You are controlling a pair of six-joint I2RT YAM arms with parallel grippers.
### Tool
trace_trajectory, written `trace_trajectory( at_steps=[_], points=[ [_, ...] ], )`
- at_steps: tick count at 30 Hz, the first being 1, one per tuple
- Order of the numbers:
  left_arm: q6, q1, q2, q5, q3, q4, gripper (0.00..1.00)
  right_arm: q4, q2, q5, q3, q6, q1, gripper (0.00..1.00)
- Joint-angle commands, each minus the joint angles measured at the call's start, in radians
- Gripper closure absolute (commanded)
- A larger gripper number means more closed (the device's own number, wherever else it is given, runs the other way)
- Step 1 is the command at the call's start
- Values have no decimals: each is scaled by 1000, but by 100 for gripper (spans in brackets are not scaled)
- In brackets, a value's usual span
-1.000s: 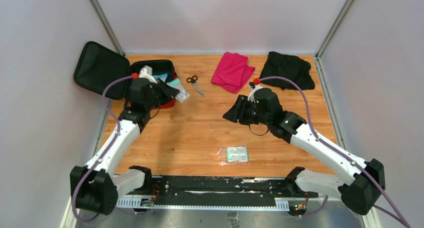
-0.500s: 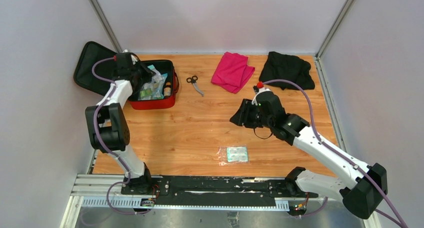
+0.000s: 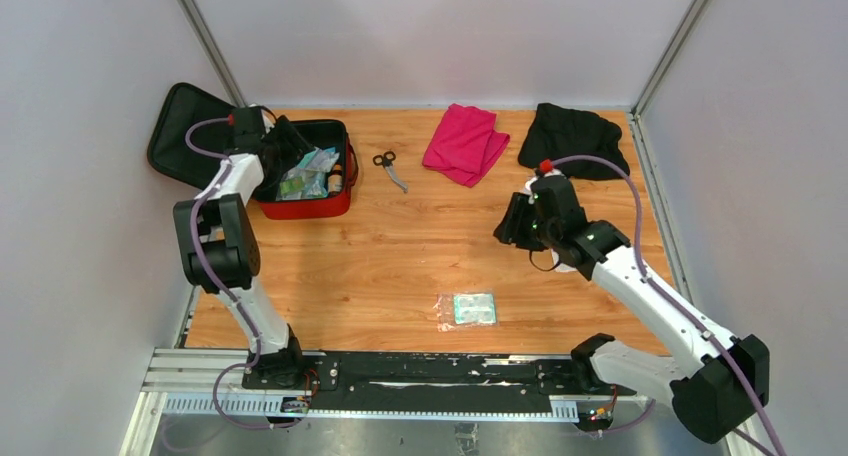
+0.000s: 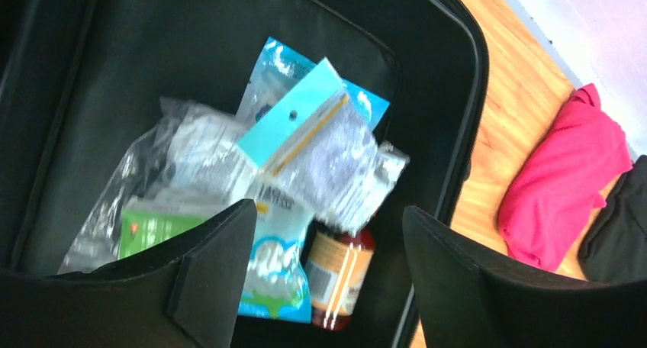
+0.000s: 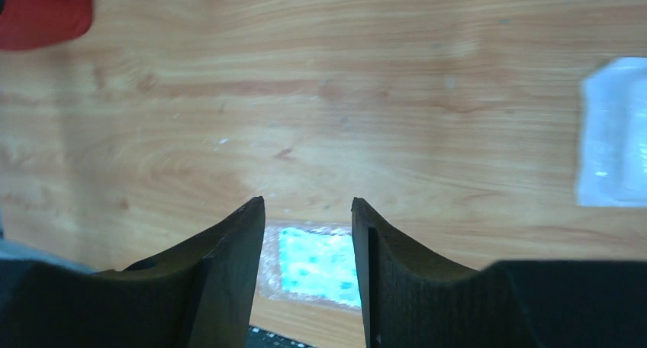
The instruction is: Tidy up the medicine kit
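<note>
Work surface: a wooden table [image 3: 400,246] inside a white-walled enclosure, with the arm bases on a black rail at the near edge.

Nearest the rail lies a blister pack [image 3: 466,309] in a clear bag, flat on the wood and touching nothing else. The right gripper [image 3: 515,221] hangs above bare wood further in, well apart from the pack; in its wrist view the jaws stand moderately apart with nothing between them, and the pack shows through the gap.

At the far left sits the medicine kit [image 3: 305,204], a red zip case, unzipped, its black-lined lid [image 3: 185,131] tipped back toward the left wall. The left gripper [image 4: 326,211] is above the tray, jaws wide apart and empty. Below it the contents are heaped loosely: a blue-headed packet [image 4: 305,111] on top, clear sachets, a green-printed packet [image 4: 149,230] and a small amber bottle [image 4: 339,268] against the right wall.

Just beside the kit lie small scissors [image 3: 390,168]; at the far edge, a folded pink cloth [image 3: 465,141] and a black cloth [image 3: 575,136].

Hazards, as judged:
- The bagged pack is thin and flat; a top pinch may slide it rather than lift it.
- The heap is unsettled; a finger may snag a sachet as it withdraws and drag it over the rim.
- Further items placed on top may obstruct the zip.
</note>
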Motion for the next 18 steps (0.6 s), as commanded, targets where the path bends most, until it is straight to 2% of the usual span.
trace_trajectory(
  at_steps=[1,5,7,12,15,18],
  points=[
    [-5,-25,-187,-27,-80,-13,23,-112,-17,67,-3,-55,-150,49],
    [-8,-85,-351,-25,-170,-22,20,-168,-16,169,-6,-57,-251,42],
    [11,-130,-434,-33,-224,-29,19,-227,13,238,9,-25,-304,35],
    [69,-217,-574,-8,-354,-49,19,-235,93,208,19,-72,-477,31],
    [119,-222,-621,0,-411,-67,19,-224,159,217,39,-99,-556,26],
    [153,-224,-626,-4,-398,-113,19,-200,244,200,56,-123,-631,25]
  ],
)
